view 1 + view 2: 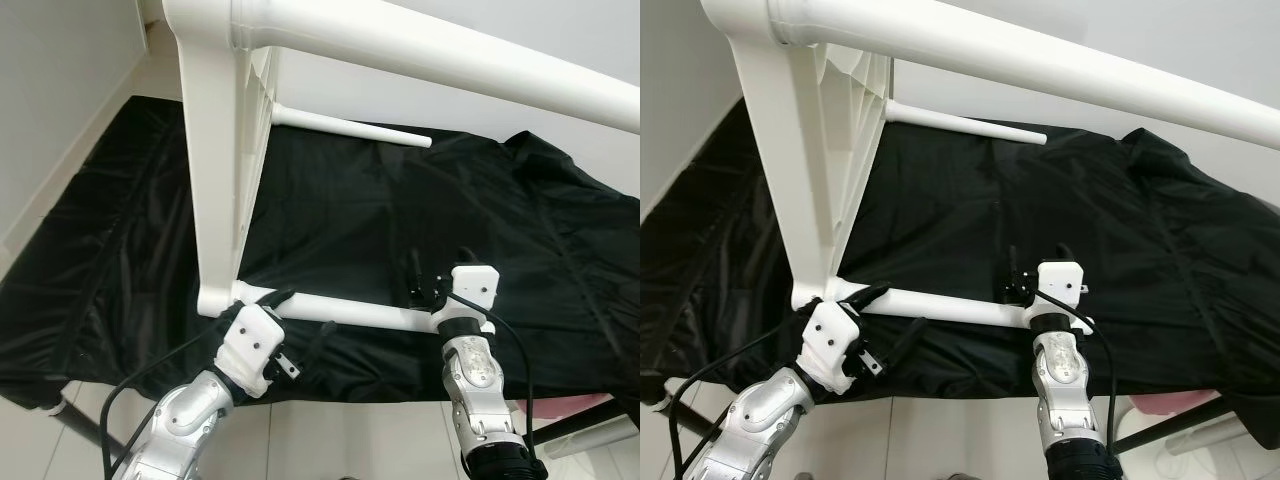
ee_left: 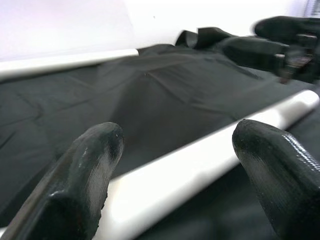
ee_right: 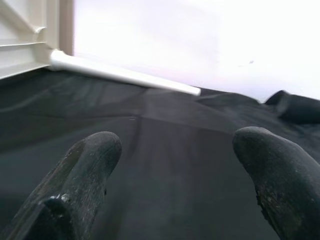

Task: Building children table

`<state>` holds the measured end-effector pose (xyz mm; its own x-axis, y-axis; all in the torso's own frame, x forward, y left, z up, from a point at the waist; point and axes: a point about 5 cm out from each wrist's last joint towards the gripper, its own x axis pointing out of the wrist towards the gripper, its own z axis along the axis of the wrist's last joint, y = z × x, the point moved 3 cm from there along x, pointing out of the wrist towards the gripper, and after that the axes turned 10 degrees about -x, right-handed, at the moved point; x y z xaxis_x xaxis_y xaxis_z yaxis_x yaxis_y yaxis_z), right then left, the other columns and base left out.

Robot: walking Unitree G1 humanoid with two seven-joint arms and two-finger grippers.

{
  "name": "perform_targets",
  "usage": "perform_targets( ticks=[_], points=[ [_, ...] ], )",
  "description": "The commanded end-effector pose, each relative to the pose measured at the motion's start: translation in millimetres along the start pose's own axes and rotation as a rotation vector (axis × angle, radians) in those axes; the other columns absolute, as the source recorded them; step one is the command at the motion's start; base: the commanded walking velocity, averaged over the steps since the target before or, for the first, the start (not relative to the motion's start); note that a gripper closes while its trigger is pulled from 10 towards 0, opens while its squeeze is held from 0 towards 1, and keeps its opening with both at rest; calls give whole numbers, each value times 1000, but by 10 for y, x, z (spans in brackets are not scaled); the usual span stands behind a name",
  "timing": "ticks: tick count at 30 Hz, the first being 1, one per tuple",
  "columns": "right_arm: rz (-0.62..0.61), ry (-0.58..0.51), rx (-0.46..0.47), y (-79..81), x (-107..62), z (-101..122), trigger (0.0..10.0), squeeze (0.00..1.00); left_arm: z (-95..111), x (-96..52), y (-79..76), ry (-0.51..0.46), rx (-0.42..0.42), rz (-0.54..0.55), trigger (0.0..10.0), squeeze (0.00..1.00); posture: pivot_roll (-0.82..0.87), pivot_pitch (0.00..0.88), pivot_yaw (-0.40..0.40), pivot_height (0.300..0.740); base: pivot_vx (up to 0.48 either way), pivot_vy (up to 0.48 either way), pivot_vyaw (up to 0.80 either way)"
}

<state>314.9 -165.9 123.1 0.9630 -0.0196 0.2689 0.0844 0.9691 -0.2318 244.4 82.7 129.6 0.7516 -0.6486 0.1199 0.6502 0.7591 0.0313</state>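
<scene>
Left wrist view — left gripper (image 2: 172, 170) jaws wide, straddling white table leg (image 2: 210, 160); right gripper (image 3: 175, 165) jaws wide, empty.

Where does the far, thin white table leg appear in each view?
Left eye view: the far leg juts rightward from the table frame, over the black cloth.
Right eye view: same place, upper middle.
Left wrist view: pale bar beyond the jaws, at the cloth's far side.
Right wrist view: beyond the jaws, running out from the frame.
Shared landmark: the black cloth.
</scene>
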Motion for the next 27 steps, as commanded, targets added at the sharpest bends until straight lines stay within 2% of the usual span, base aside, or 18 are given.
perform_targets(
  ticks=[1,14,27],
  points=[
    [-6,22,-15,-57,-19,-57,10000,0,-30,26,-41,1,1,-6,10000,0,70,11,-129,740,0,-458,0],
    [-1,21,-17,-52,-28,-62,10000,0,-35,31,-22,1,9,1,10000,0,69,7,-131,740,0,-457,0],
    [34,10,1,-8,-24,-37,10000,0,-45,89,173,23,85,156,10000,0,76,18,-122,740,0,0,0]
  ],
)
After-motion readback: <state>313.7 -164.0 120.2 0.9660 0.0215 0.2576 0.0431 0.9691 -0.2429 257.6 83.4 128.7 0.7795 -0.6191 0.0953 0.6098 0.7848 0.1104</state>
